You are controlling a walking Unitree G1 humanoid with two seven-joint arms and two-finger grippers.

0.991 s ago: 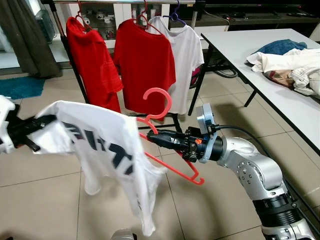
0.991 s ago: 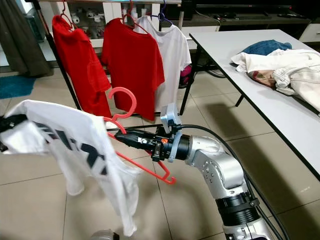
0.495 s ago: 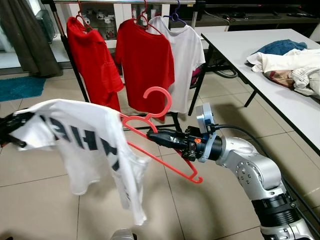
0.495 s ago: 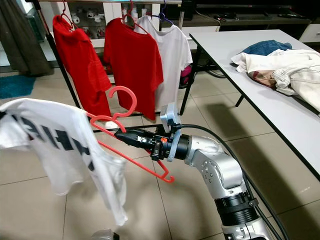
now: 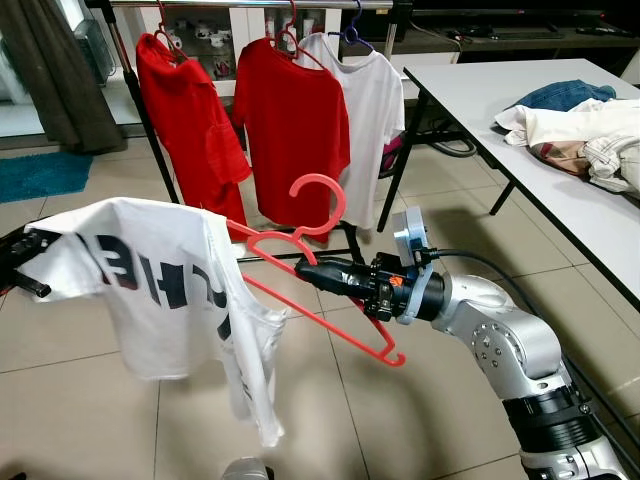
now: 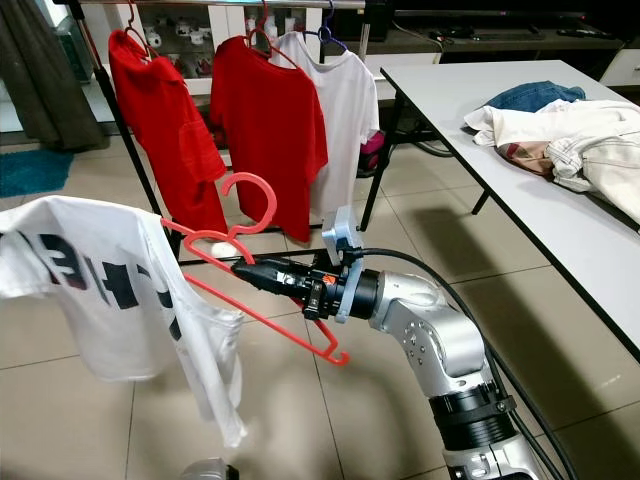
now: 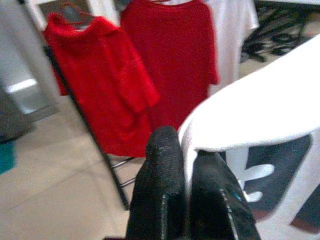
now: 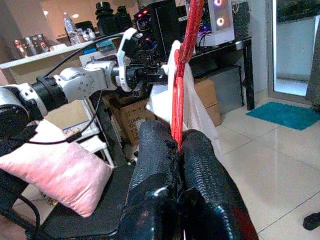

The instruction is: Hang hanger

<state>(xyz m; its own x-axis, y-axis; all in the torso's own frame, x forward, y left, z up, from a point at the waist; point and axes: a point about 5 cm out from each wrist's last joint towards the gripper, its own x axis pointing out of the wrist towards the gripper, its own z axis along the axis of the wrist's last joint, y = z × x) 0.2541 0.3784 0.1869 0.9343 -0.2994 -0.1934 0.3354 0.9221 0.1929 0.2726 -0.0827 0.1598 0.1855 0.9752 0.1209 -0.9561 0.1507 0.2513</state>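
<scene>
**Shirt pulled partly back off hanger, both grips held**

Since a second ago, the white printed T-shirt has spread out flatter and slid leftward, exposing more of the red hanger. Your right gripper has its fingers clamped together on the hanger just below the hook, holding it mid-air in front of the clothes rack. One hanger arm sits inside the shirt; the other slopes down bare. Your left gripper pinches the shirt's edge, fingers together on the fabric. Behind, two red T-shirts and a plain white T-shirt hang on the rack. Heaped clothes lie on the white table to the right.
</scene>
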